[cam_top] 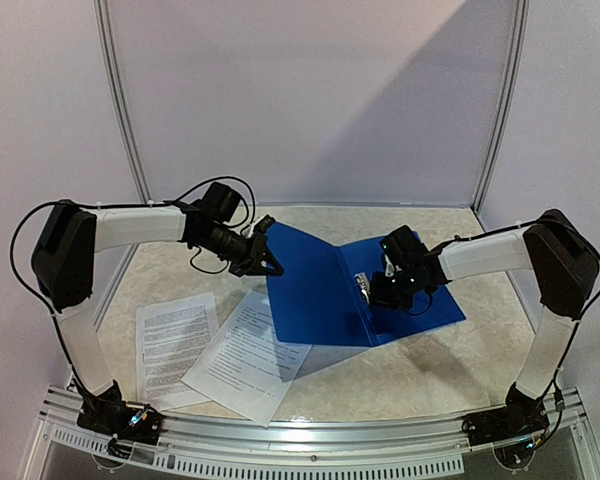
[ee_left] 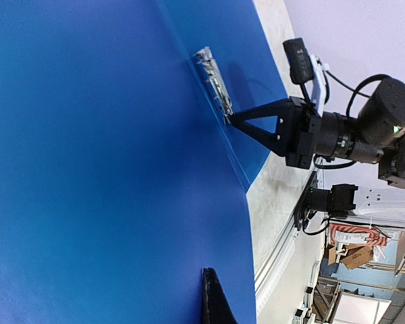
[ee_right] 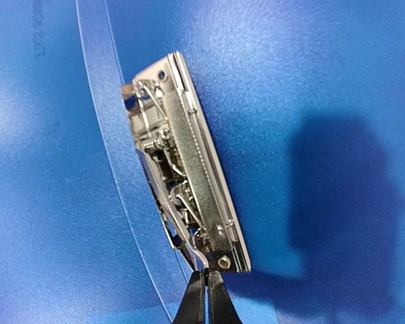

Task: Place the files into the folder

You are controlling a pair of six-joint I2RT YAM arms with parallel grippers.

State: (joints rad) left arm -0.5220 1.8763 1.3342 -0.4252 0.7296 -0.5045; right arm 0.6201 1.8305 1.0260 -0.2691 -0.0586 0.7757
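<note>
Lying open, the folder [cam_top: 315, 285] bears its clip [cam_top: 361, 283], files [cam_top: 245, 355] beside it.

Both arms bent inward at the elbows, left pincer [cam_top: 272, 262] shut, right pincer [ee_right: 206, 275] shut, angled downward

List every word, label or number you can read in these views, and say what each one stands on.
No text here can be read.
paper sheet by the left arm: dense printed lines, too small to read.
paper sheet next to the folder: dense printed lines, too small to read.
folder: a faint mark near its edge in the right wrist view, too blurred to read.
metal clip: no lettering shows.
</note>
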